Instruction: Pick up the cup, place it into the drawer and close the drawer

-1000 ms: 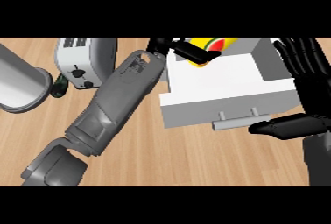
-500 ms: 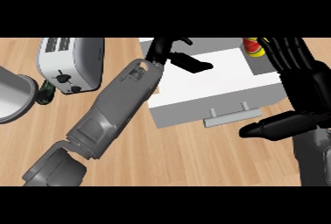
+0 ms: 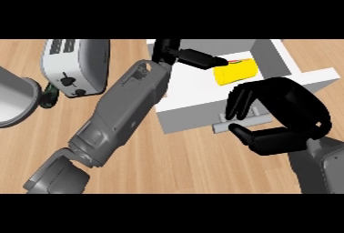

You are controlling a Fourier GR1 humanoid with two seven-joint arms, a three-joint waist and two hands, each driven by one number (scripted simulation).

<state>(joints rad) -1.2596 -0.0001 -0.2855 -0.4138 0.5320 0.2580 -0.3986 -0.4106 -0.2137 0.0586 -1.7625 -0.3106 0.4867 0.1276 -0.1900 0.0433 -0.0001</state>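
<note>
The yellow cup [image 3: 236, 73] lies on its side inside the open white drawer [image 3: 194, 98]. My left forearm reaches up from the lower left, and my left hand [image 3: 176, 51] is over the drawer's back left part. Its fingers [image 3: 201, 59] are straight and point at the cup, with the tips right beside its rim. My right hand [image 3: 290, 113] hangs in front of the drawer's front panel. Its fingers are curled downward and the thumb sticks out to the left below them, just by the grey handle [image 3: 227, 124]. It holds nothing that I can see.
A silver toaster [image 3: 74, 66] stands at the upper left on the wooden counter [image 3: 188, 159]. A grey round pot [image 3: 13, 102] shows at the left edge, with a small dark green object [image 3: 47, 96] beside it.
The cup has left my left hand and now lies in the drawer. My right hand has come down in front of the drawer and its fingers have curled.
</note>
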